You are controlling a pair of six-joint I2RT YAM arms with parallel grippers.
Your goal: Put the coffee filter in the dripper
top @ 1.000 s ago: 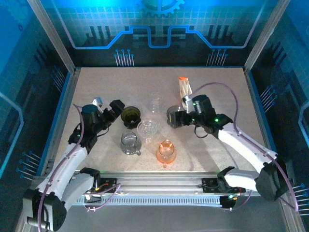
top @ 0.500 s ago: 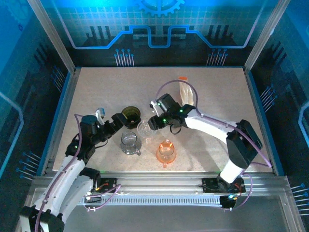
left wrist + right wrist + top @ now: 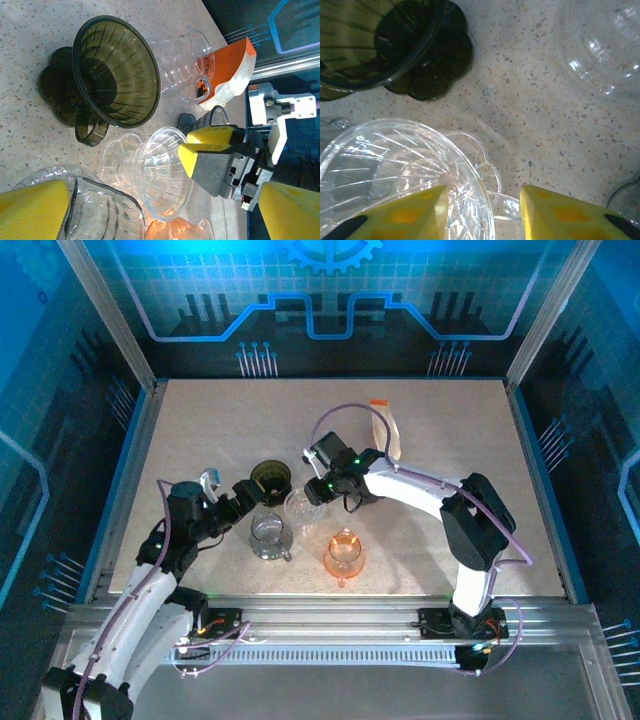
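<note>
You have, around the clear dripper [image 3: 305,507]: dark dripper [image 3: 270,478] back-left, glass cup [image 3: 270,536] front-left, orange pitcher [image 3: 343,554] front-right, right gripper [image 3: 316,491] over its rim, left gripper [image 3: 249,496] left.

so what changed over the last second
The right hand swung left from the table's right side to the clear dripper, jaws narrowing astride its rim; a grip isn't clear. The left hand drew back slightly, open. The dark dripper and orange-topped pack stayed put.
</note>
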